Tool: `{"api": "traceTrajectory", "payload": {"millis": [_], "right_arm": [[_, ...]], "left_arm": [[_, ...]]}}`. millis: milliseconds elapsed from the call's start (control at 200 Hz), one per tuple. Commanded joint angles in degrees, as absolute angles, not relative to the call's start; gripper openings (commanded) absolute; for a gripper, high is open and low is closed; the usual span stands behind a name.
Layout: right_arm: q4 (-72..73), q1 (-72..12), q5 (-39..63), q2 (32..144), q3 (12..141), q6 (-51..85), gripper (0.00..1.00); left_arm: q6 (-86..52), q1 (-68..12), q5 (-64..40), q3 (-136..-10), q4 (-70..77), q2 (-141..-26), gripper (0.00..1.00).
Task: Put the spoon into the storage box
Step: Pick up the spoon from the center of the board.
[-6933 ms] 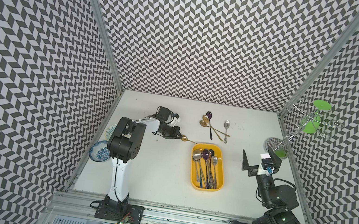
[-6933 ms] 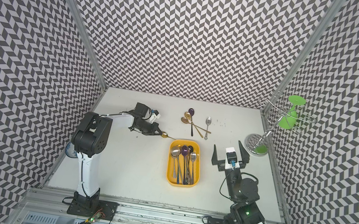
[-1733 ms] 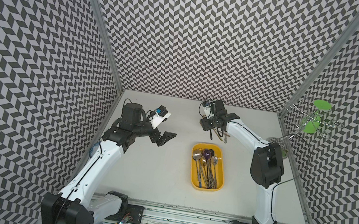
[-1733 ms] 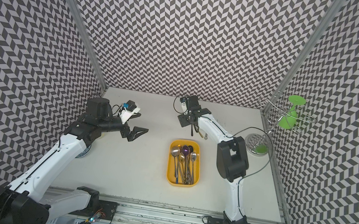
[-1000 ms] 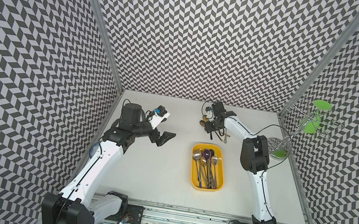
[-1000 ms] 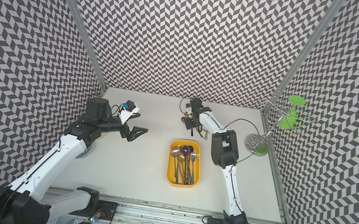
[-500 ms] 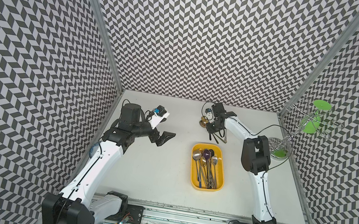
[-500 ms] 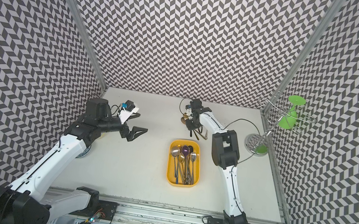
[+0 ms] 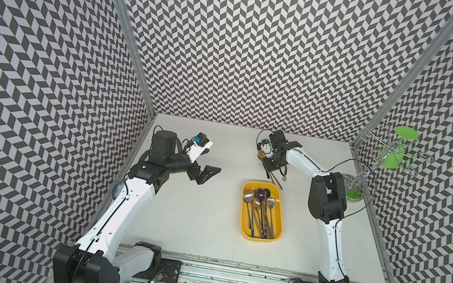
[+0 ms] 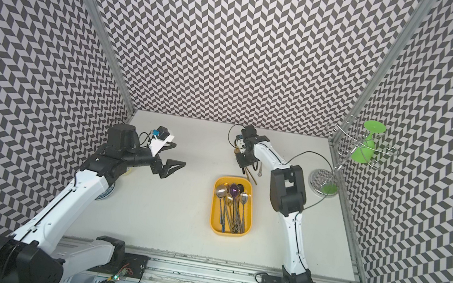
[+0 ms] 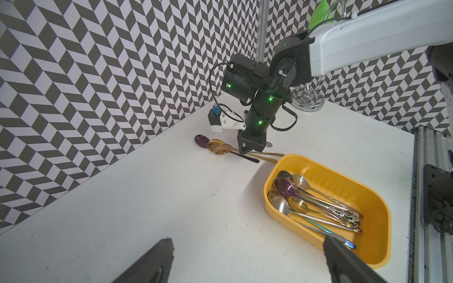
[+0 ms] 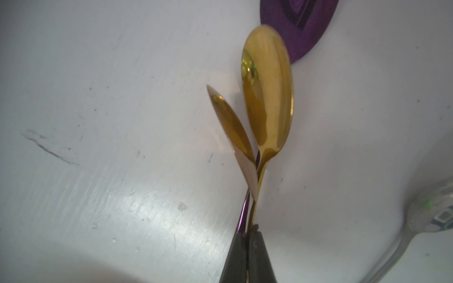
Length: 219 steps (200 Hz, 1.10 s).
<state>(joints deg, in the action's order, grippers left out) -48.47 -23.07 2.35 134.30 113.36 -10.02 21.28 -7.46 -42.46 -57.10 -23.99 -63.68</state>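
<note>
Several loose spoons lie at the back of the table: a purple spoon [image 11: 201,140], two gold spoons [image 12: 268,93] [image 12: 230,125] and a silver one [image 12: 416,220]. My right gripper [image 12: 248,234] [image 9: 268,175] [image 10: 244,169] points down on their handles and is shut on a gold spoon's handle. The purple handle runs in beside one fingertip; I cannot tell if it is pinched too. The yellow storage box [image 9: 241,212] [image 10: 213,205] [image 11: 367,196] sits just in front and holds several spoons. My left gripper [image 11: 247,245] [image 9: 205,172] hangs open and empty above the table, left of the box.
A wire rack with a green cup [image 9: 395,153] stands at the right wall. A blue patterned plate [image 9: 118,191] lies by the left wall under my left arm. Metal rails [image 9: 229,269] run along the front edge.
My right gripper has closed on the spoon handles behind the box over the last second. The left arm has opened and risen, and is now still.
</note>
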Motion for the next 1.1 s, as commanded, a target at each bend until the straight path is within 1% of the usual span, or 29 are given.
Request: {"api": "traceTrajectory", "payload": {"millis": [0,120,240,661,681,776,966,971,976,986,1092], "right_arm": [[-47.76,-23.09,1.82,130.02,113.32,-9.67,0.03],[-47.4,-23.11,1.59,128.53,112.89,-9.49,0.02],[-47.35,-22.94,1.97,127.67,113.26,-9.06,0.01],[-47.12,-22.5,2.13,125.81,111.3,-9.06,0.01],[-47.2,-22.5,3.89,125.51,111.15,-7.34,0.0],[-46.87,-22.35,6.34,122.08,108.88,-5.49,0.0],[-44.62,-21.47,6.34,113.39,100.62,-5.49,0.0],[-44.59,-21.46,6.64,113.17,100.36,-5.38,0.0],[-44.49,-21.45,10.26,112.92,100.15,-3.31,0.0],[-44.37,-21.45,11.24,112.39,99.44,-1.84,0.0],[-41.39,-21.45,14.37,107.21,93.31,0.7,0.0]], "left_arm": [[20.75,-7.04,-44.21,-56.39,-22.34,-63.02,0.99],[20.8,-6.94,-44.12,-57.78,-23.66,-63.25,0.99],[20.67,-6.77,-44.21,-56.03,-22.08,-62.8,0.99],[20.64,-6.15,-44.43,-56.21,-22.34,-62.32,0.99],[20.59,-6.14,-44.47,-55.98,-22.1,-62.31,0.99],[20.53,-6.0,-44.47,-56.78,-22.78,-62.6,0.99],[20.59,-5.75,-44.71,-56.22,-22.09,-62.58,0.99],[20.58,-5.78,-44.72,-56.32,-22.16,-62.58,0.99],[20.57,-5.74,-44.73,-56.33,-22.24,-62.58,0.99],[20.61,-5.79,-44.71,-56.51,-22.41,-62.58,0.99],[20.91,-5.64,-45.11,-56.85,-22.97,-62.5,0.99]]}}
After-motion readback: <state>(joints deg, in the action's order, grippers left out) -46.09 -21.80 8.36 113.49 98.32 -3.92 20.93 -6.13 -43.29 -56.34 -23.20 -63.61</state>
